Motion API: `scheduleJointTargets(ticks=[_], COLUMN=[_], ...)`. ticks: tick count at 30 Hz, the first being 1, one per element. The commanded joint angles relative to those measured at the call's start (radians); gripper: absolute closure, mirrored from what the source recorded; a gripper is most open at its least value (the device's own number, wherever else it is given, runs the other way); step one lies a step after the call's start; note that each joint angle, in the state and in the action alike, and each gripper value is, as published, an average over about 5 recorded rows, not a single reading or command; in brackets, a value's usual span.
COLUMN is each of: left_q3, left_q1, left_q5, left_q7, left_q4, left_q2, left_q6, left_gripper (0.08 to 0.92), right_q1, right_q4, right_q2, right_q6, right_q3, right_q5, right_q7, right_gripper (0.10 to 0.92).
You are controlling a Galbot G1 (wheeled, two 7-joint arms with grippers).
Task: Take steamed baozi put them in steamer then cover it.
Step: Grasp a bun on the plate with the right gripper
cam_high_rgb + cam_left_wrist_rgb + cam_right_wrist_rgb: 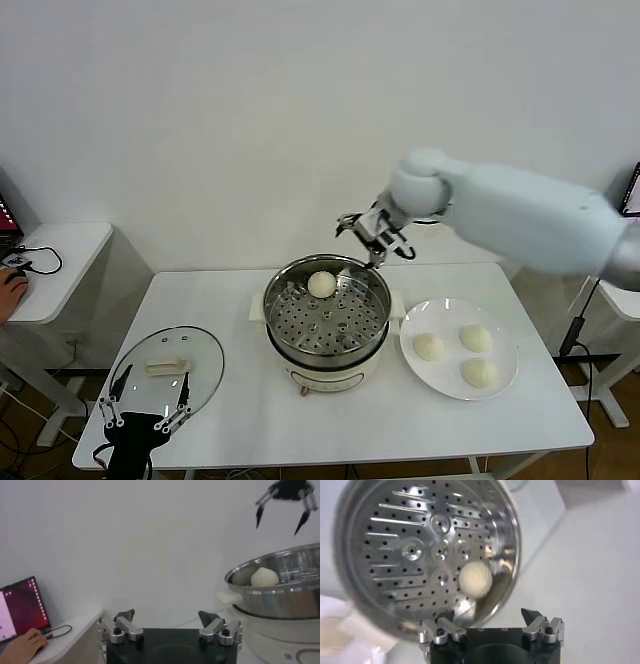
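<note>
The steel steamer stands mid-table on its cream base. One steamed baozi lies on the perforated tray near the far rim, and it also shows in the right wrist view. Three more baozi rest on the white plate to the right. My right gripper hangs open and empty just above the steamer's far rim. The glass cover lies flat at the front left. My left gripper is parked open at its near edge, holding nothing.
A white side table stands left of the work table, with a laptop and a person's hand on it. The white wall is close behind the table. From the left wrist the steamer shows side-on.
</note>
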Motion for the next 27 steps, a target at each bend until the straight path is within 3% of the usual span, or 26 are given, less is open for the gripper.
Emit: scheduleJointTargets(ticks=[1,11,27], left_q3=[-0.015,-0.023,-0.069], left_q1=[-0.002,0.008,0.015], left_q5=[-0.034,-0.037,-0.037], left_q7=[0.002,0.003,0.008], left_q4=[-0.012,-0.016,-0.007], left_q2=[0.026,0.04,0.032], left_q6=[0.011,0.012,0.022], left_gripper=[0.177,0.177,0.177], right_q1=[0.09,-0.281,-0.719], right_q4=[0.252,0.257,-0.041], right_q2=[-0.38,-0.543,-0.334], right_q6=[-0.212,-0.204,-0.141], right_q3=[-0.044,0.145,0.433], right_q5=[0.128,-0.023,-0.255], right_q7=[-0.056,-0.061,-0.06], right_gripper=[0.203,0.203,0.203])
